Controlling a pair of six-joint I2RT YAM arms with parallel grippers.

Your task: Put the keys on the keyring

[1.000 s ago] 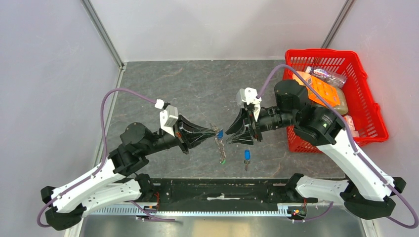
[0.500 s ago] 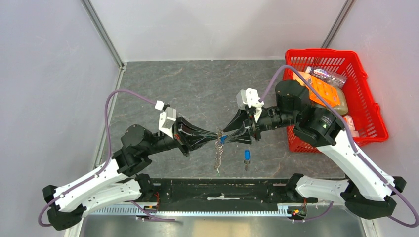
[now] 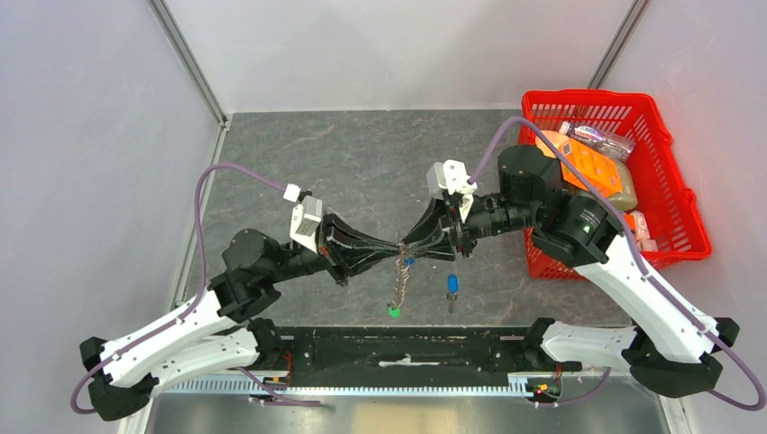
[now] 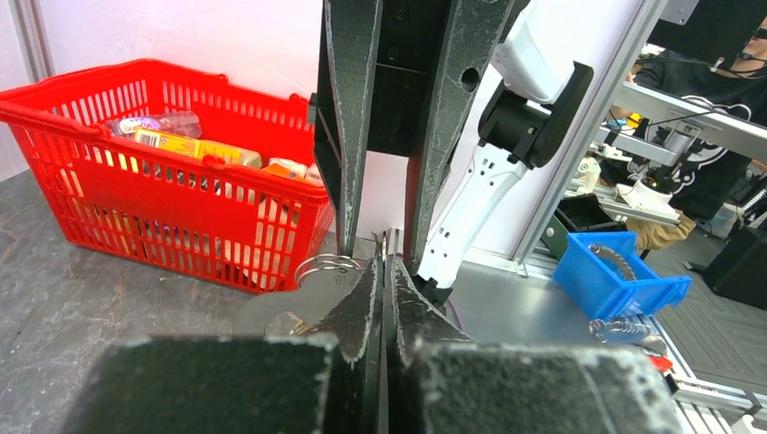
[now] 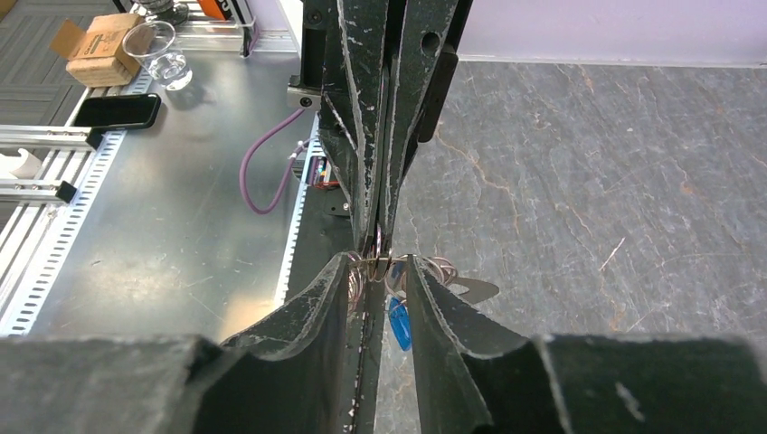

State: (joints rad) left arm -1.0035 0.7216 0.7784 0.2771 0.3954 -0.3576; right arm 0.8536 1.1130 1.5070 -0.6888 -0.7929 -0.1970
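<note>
Top external view: what differs from a second ago?

— The right end effector (image 3: 409, 246) stood a touch further from the left end effector (image 3: 396, 245) then, with its jaws a little wider. The two tips meet nose to nose above the counter (image 3: 362, 163), with the keyring (image 3: 402, 253) between them. The left one has barely shifted. The green tag (image 3: 394, 312) at the chain's end now sits closer to the near edge and further left than it did. The loose key (image 3: 451, 287) on the counter has not moved, nor has the red basket (image 3: 669, 181).

Which way do the things point, and who holds what?

— The keyring is up at the meeting tips. Its chain (image 3: 398, 285) runs from there toward the near edge, leaning slightly left, with the tag at the far end of it. A blue-capped key (image 5: 398, 327) sits right at the ring; the right wrist view shows it between that end effector's fingers (image 5: 330, 298). The loose key lies just right of the chain, its long axis running far to near, with the blue cap at the far end and the blade toward the arms' bases. The left end effector is pinched tight on the keyring: the left wrist view shows thin metal nipped at its tips. The right one stands narrow, half parted, straddling the ring. Whether it presses on anything I cannot tell.
</note>
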